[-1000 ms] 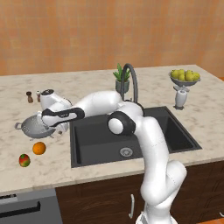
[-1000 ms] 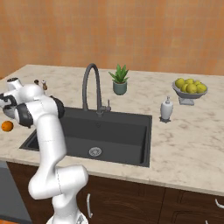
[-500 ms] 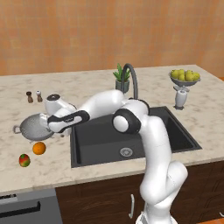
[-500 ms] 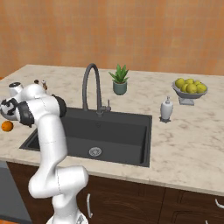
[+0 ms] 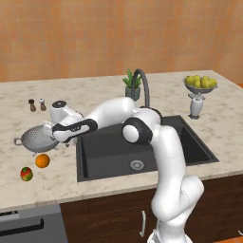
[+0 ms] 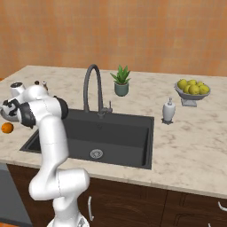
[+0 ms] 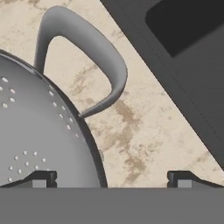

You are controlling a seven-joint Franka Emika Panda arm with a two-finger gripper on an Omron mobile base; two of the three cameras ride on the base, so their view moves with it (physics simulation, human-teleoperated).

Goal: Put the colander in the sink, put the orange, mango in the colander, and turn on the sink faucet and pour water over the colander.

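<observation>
Marbled beige surface [image 5: 109,90] carried the black sink [image 5: 190,142] at centre and the task's things to its left. The colander [image 5: 35,138] sat upright on the surface just beside the sink's left edge, not yet in the basin. The orange [image 5: 42,161] and the mango [image 5: 26,174] lay nearer the front edge, apart from each other and from the colander, each free to be picked up separately. The arm reached out leftward over the surface so that the gripper [image 7: 109,177] hung low above the colander's sink-side rim. In the hand view the jaws stood wide apart and empty, one fingertip [image 7: 39,178] over the perforated bowl and the other over bare surface, straddling the rim below the loop handle [image 7: 83,52]; this placement suited, by judgement, a pinch on the rim. The sink faucet [image 6: 93,86] stood untouched behind the basin.
</observation>
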